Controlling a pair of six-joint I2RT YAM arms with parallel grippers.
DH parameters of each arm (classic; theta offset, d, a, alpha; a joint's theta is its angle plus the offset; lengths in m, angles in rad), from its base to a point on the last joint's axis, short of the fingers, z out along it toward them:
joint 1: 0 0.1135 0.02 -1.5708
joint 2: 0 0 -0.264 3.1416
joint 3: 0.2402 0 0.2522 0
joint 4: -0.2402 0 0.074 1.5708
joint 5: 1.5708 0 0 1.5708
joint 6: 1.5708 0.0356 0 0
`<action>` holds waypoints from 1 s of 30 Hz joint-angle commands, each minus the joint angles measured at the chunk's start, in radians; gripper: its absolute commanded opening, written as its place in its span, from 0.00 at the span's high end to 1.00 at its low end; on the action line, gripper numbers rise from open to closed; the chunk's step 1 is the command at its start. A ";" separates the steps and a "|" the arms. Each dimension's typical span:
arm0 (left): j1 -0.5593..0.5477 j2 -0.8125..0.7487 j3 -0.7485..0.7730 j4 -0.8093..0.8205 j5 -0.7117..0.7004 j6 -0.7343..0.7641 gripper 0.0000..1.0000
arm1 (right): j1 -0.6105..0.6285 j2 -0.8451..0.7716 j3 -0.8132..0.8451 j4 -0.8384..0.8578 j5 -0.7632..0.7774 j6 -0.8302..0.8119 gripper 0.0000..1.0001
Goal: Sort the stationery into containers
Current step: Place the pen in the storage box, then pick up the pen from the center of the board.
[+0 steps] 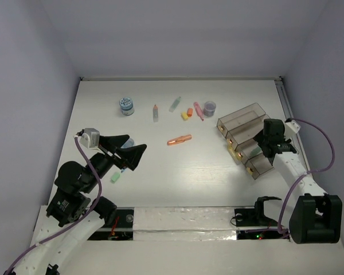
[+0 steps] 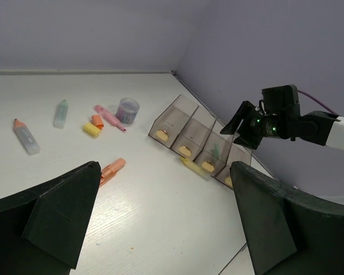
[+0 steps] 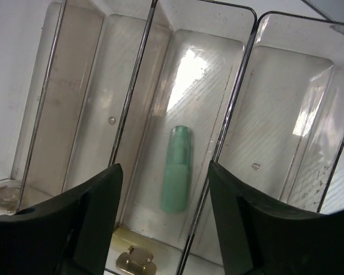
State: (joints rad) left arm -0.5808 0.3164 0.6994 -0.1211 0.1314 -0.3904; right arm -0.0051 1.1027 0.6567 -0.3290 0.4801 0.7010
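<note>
My right gripper (image 3: 164, 172) hangs open over the smoky organiser tray (image 1: 243, 121) at the right. A green pen (image 3: 176, 171) lies loose on the floor of the compartment under its fingers. My left gripper (image 1: 136, 143) is open and empty above bare table at the left, and its wrist view (image 2: 165, 172) looks toward the tray (image 2: 178, 112). An orange pen (image 1: 179, 140) lies mid-table. Behind it are a pink pen (image 1: 198, 110), a purple tub (image 1: 210, 106), yellow (image 1: 184, 116) and orange (image 1: 190, 112) erasers, a pale green pen (image 1: 175, 103), an orange-tipped clear pen (image 1: 155, 112) and a blue-white tub (image 1: 126, 105).
A small green eraser (image 1: 115, 177) lies near the left arm, below its gripper. Gold latches (image 3: 135, 259) sit at the fronts of the tray's compartments. The table's right edge runs just beyond the tray, with a wall close behind.
</note>
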 commanded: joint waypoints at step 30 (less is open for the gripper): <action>0.187 0.141 -0.006 0.052 -0.065 0.022 0.52 | 0.639 0.822 0.799 -0.098 -0.652 -1.066 0.08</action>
State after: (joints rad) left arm -0.4023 0.4492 0.6941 -0.1150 0.0906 -0.3817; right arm 0.6357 1.8797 1.3369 -0.3435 -0.1661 -0.2333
